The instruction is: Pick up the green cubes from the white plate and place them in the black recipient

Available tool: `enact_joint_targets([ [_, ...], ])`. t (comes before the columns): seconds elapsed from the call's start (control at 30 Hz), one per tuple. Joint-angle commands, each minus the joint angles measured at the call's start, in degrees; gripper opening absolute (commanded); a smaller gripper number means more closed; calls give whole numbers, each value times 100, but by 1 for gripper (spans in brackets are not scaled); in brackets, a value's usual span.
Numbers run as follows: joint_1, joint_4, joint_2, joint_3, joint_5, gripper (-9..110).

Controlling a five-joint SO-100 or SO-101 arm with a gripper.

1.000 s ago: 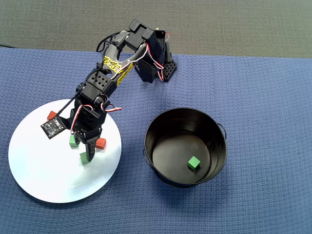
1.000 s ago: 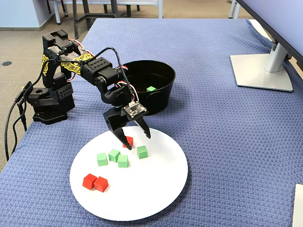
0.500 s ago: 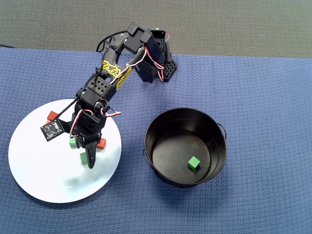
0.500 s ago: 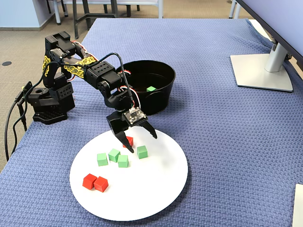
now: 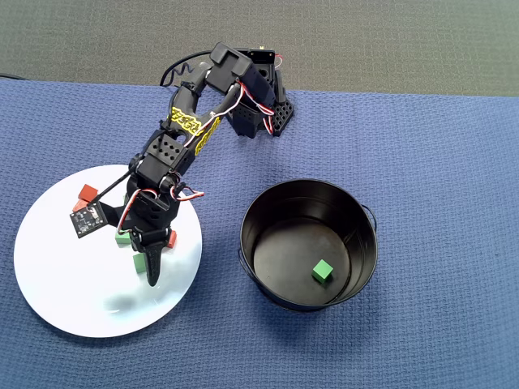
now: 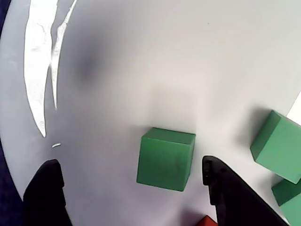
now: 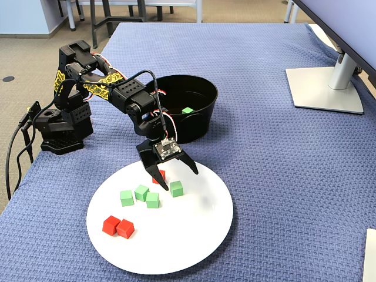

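My gripper (image 7: 179, 180) hangs open low over the white plate (image 7: 176, 247), one black finger on each side of a green cube (image 7: 176, 188). In the wrist view this cube (image 6: 166, 158) lies flat on the plate (image 6: 141, 70), nearer the right fingertip (image 6: 218, 181) than the left fingertip (image 6: 49, 186). Three more green cubes (image 7: 141, 192) cluster to its left in the fixed view. From overhead the gripper (image 5: 146, 271) partly covers the cube (image 5: 139, 263). The black recipient (image 5: 357, 219) holds one green cube (image 5: 323, 271).
Two red cubes (image 7: 117, 227) sit at the plate's front left, and a third (image 7: 157, 176) lies just behind the gripper. The arm's base (image 7: 59, 126) stands at the table's left edge. A monitor foot (image 7: 326, 88) is at the far right on the blue cloth.
The gripper has moved down and outward over the plate and now straddles the separate green cube. Its fingers have stayed open. No cube has moved.
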Motion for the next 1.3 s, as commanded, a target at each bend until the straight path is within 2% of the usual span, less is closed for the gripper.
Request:
enact_joint_targets([
  [0.0, -97, -176, 26, -281, 9, 32],
  [0.8, -132, -316, -308, -439, 202, 27],
  [1.27, -149, -413, -325, -431, 334, 8],
])
